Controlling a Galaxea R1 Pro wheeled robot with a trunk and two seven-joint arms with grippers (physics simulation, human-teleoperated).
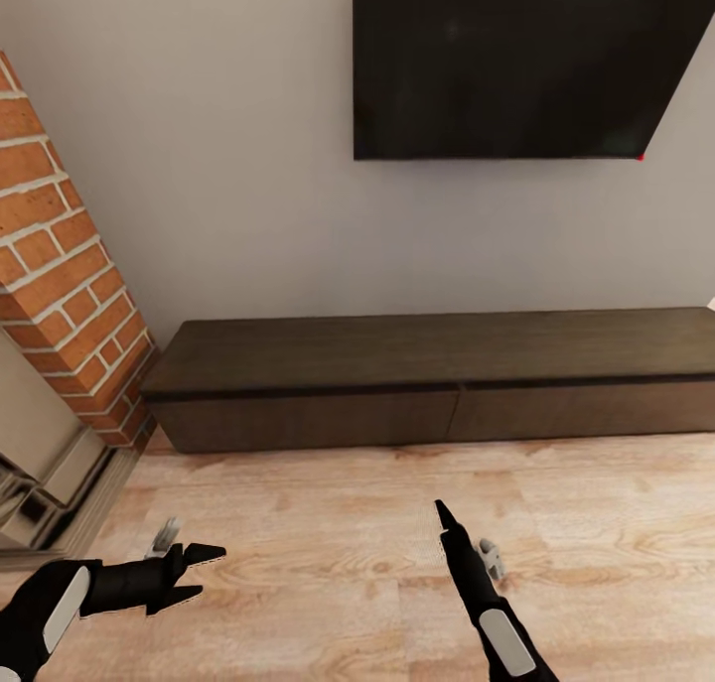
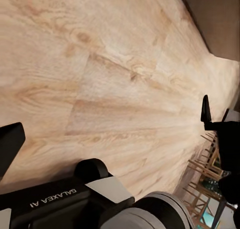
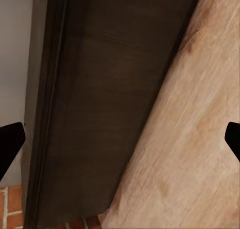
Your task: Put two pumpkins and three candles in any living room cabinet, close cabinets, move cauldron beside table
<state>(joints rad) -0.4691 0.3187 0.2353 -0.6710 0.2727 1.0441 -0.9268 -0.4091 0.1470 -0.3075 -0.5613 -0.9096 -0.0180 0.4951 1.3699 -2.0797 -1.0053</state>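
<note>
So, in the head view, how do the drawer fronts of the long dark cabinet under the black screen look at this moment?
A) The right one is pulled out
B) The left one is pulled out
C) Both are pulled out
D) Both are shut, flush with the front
D. The cabinet shows two flat drawer fronts in one even line above the wood floor, with no pale interior showing; the black screen hangs above it.

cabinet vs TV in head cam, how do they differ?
The cabinet is dark brown wood; the TV is plain black. The cabinet stands low on the floor; the TV hangs on the wall above it. The cabinet runs wider than the TV. Both are flat-fronted and against the same wall.
</note>
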